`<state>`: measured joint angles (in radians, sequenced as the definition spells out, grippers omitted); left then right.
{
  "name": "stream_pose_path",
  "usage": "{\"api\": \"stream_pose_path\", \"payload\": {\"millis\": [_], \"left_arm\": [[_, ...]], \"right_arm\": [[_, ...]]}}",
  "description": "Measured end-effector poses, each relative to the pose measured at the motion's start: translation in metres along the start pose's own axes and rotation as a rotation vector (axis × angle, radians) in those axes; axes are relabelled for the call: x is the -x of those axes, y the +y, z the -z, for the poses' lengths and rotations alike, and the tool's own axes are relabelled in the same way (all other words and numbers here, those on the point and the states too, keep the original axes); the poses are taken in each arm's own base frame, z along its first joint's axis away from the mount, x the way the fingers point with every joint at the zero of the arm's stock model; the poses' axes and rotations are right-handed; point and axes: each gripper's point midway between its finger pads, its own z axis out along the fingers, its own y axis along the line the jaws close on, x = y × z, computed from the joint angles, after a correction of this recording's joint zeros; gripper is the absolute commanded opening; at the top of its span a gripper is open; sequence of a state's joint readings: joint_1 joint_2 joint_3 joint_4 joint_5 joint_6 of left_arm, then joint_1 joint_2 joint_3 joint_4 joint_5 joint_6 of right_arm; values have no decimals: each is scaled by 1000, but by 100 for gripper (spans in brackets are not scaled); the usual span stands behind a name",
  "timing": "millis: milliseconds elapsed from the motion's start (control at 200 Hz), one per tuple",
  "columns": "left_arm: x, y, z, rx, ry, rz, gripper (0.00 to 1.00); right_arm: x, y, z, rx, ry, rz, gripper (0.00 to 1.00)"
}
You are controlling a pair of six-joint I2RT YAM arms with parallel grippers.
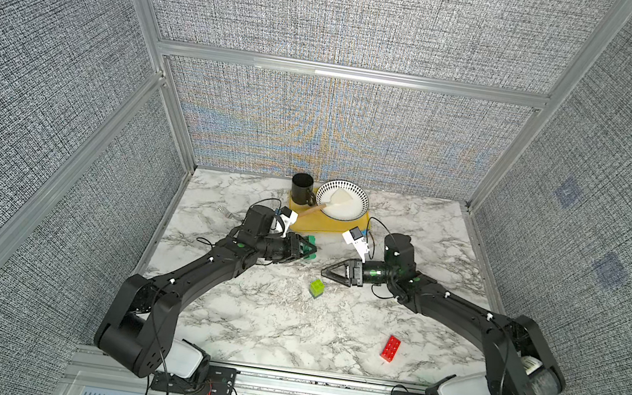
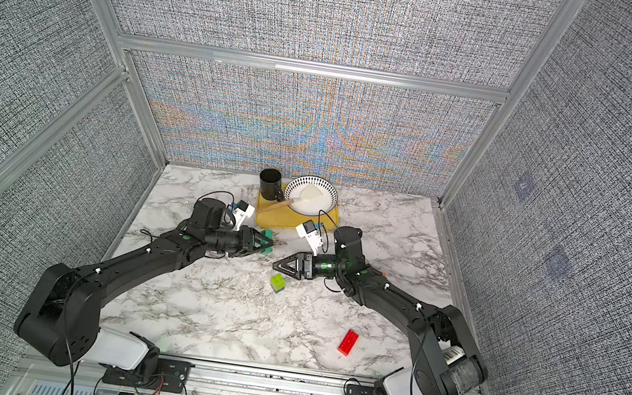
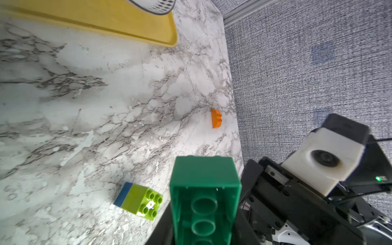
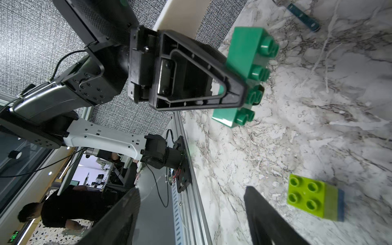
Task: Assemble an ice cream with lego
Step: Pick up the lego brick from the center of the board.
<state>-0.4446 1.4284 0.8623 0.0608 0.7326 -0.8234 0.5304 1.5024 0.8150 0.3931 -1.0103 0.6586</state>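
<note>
Two black arms reach in over the marble tabletop (image 1: pixel 246 323), bent toward each other near its middle. The left pincer (image 1: pixel 308 248) is clamped on the dark green brick (image 3: pixel 203 191). That long piece is held on its side, studs turned toward the other arm, just in front of the yellow tray (image 1: pixel 314 229). The right pincer (image 4: pixel 191 222) has its fingers well apart with nothing between them, and its tips are near the left one's. At the back, the tray carries a white bowl (image 1: pixel 362 196) with a pale spatula (image 1: pixel 338 201) in it, and a black mug (image 1: pixel 302 190) beside the bowl. The red brick (image 1: pixel 390 347) lies flat, studs up, alone toward the near right corner. The lime-green and blue stack (image 1: pixel 316 288) sits between the two pincers, a little nearer the arms' bases. It looks upright with lime on top, though I can't be sure. The orange brick (image 3: pixel 216 118), the smallest, lies farther right, beyond the right arm.
</note>
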Motion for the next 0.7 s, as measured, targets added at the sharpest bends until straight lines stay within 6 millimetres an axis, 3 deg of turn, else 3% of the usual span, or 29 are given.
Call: {"api": "stream_pose_path", "payload": {"millis": [145, 365, 701], "left_arm": [[-1, -20, -5, -72, -6, -10, 2], [-2, -26, -9, -120, -14, 33, 2], [2, -31, -15, -180, -12, 58, 2]], "right_arm": [[10, -1, -9, 40, 11, -6, 78], [20, -9, -10, 72, 1, -48, 73], [35, -13, -11, 112, -19, -79, 50]]}}
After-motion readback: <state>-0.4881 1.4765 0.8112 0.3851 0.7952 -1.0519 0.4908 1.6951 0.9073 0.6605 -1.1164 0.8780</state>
